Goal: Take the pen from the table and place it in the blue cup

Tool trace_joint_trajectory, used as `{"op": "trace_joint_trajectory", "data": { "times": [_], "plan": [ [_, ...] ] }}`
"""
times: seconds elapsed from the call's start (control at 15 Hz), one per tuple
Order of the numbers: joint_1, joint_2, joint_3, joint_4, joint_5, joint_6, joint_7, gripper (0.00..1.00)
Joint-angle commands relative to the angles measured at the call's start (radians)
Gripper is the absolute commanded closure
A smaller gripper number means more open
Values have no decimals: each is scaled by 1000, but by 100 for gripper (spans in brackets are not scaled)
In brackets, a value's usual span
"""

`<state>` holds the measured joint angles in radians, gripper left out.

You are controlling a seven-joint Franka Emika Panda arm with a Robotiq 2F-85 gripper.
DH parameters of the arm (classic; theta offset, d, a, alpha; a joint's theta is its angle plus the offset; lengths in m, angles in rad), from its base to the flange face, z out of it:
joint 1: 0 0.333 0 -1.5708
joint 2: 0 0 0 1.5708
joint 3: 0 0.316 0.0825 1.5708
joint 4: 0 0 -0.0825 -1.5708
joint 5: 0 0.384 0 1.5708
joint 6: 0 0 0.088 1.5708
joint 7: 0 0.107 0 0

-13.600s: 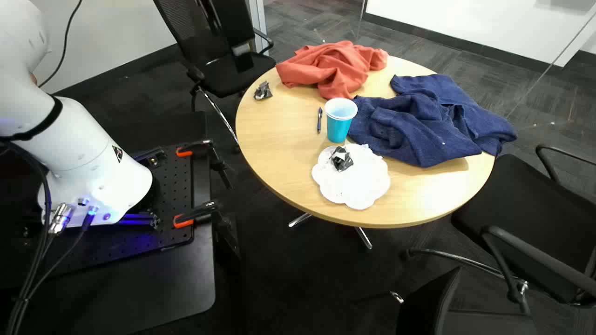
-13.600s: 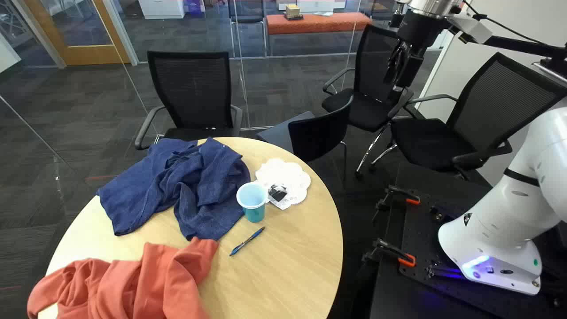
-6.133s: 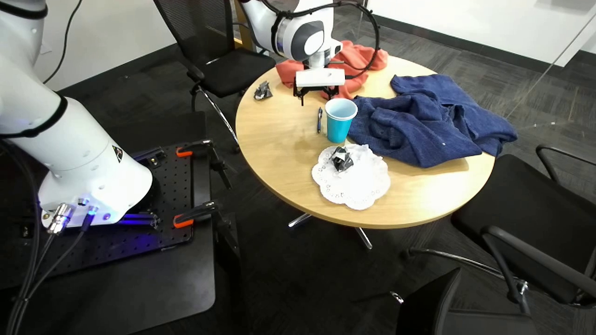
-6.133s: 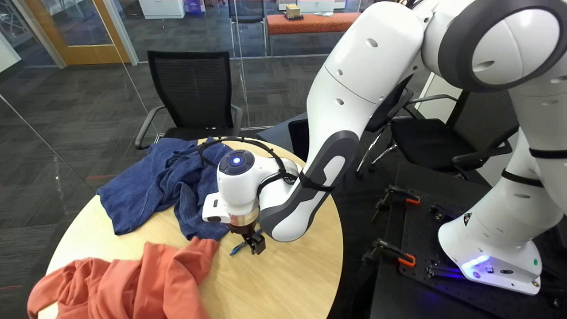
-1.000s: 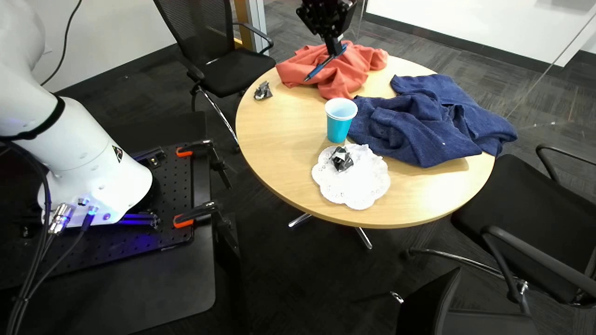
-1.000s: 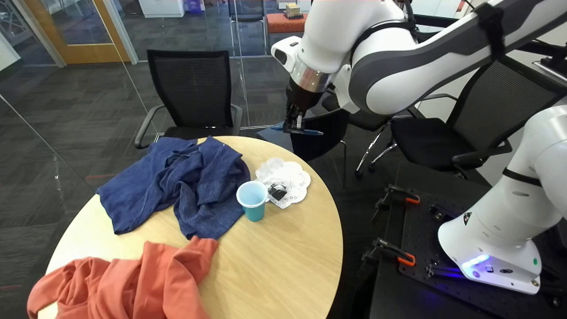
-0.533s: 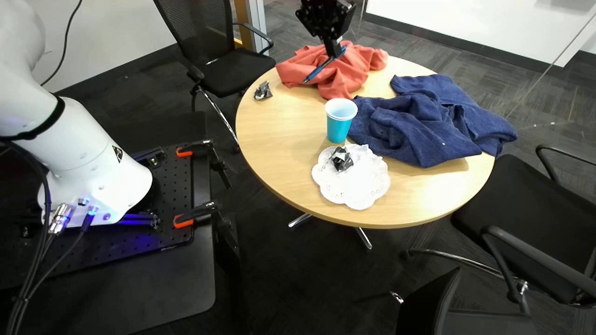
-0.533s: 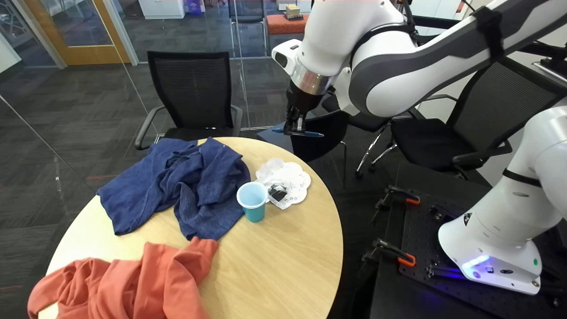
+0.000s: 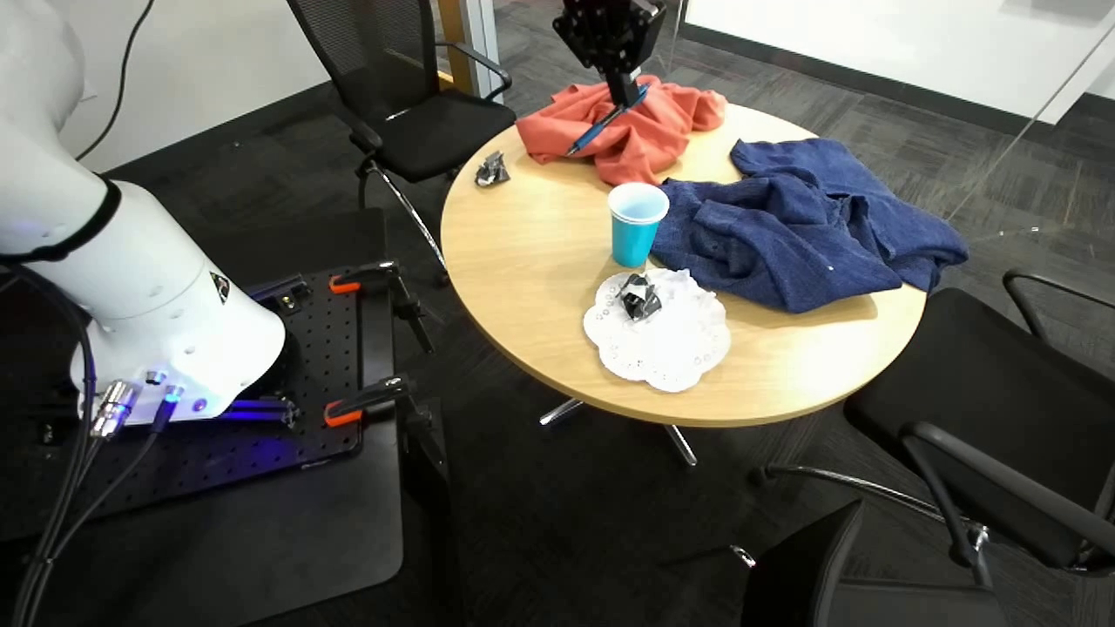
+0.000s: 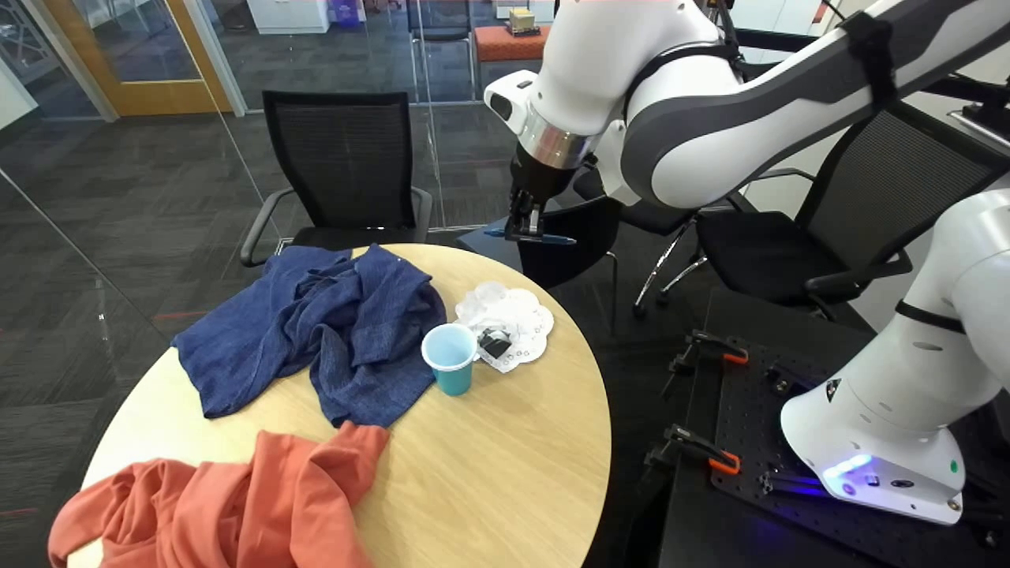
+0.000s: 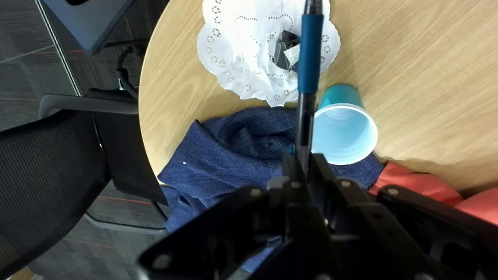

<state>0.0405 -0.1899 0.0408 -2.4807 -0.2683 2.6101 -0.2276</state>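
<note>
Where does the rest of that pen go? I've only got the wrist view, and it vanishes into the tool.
Observer: It isn't cut short: in both exterior views, the pen pokes out on both sides of the tool.
Visitor: And the orange cloth, is that corner all of it?
Observer: No, in an exterior view it is a big crumpled heap reaching the edge of the table.
Visitor: Is the black scrap on the lacy white paper the only one?
Observer: No, in an exterior view a second black scrap lies near the orange cloth, apart from it.
</note>
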Motion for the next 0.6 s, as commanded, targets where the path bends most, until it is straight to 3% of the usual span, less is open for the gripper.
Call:
{"op": "trace_joint_trajectory", "data": {
  "times": [0.0,0.53],
  "plan": [
    [22,17,-34,-4,87,59,-120,97],
    [95,40,-122,-13,447,163,-552,97]
  ]
}}
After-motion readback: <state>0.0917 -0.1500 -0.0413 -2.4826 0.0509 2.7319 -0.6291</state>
